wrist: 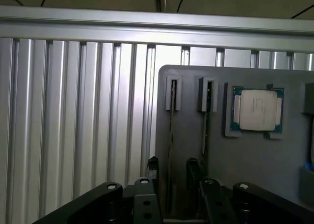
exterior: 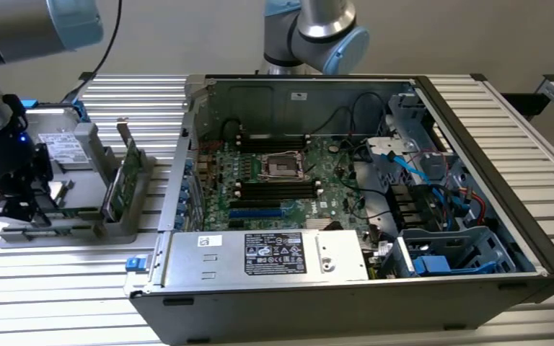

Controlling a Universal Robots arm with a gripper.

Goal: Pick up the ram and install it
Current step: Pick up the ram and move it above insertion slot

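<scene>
Black fingers of your hand (wrist: 172, 165) stood apart, apparently straddling the ram (wrist: 171, 126), edge-on in its slot of the grey holder (wrist: 245, 170) at the exterior view's left. You needed it centred between them, wrist square.

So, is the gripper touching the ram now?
Apart. In the wrist view the gripper has its fingers either side of the ram, with grey tray showing between each finger and the stick.
</scene>
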